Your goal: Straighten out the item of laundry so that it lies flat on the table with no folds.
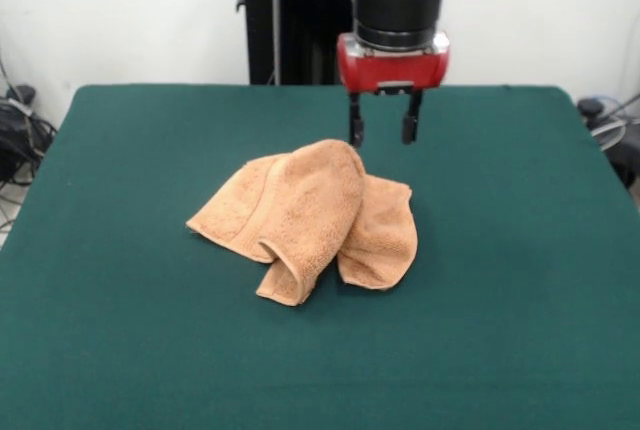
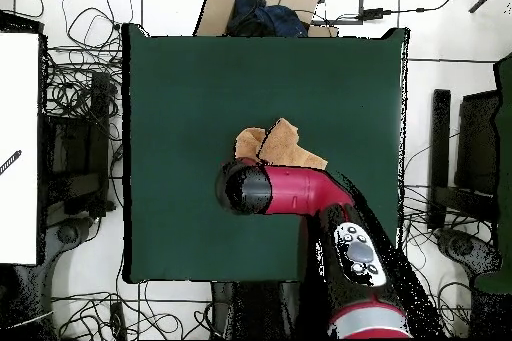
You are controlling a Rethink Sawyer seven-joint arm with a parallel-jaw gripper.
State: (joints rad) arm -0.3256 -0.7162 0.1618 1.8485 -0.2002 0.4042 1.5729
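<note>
The peach-orange towel [image 1: 310, 215] lies crumpled near the middle of the dark green table [image 1: 120, 250], folded over itself into a raised hump with two lobes hanging toward the front. My gripper [image 1: 381, 133] hangs open just behind the towel's far top edge, its two black fingers [image 1: 355, 122] apart with nothing between them. From overhead, only part of the towel [image 2: 275, 145] shows beyond the red arm [image 2: 300, 189], which covers the gripper.
Cables and equipment lie on the floor around the table [image 2: 180, 87]. A cardboard box [image 2: 262, 2] with dark cloth sits past the table's far edge in the overhead view. Black stands [image 2: 440, 157] flank the right side.
</note>
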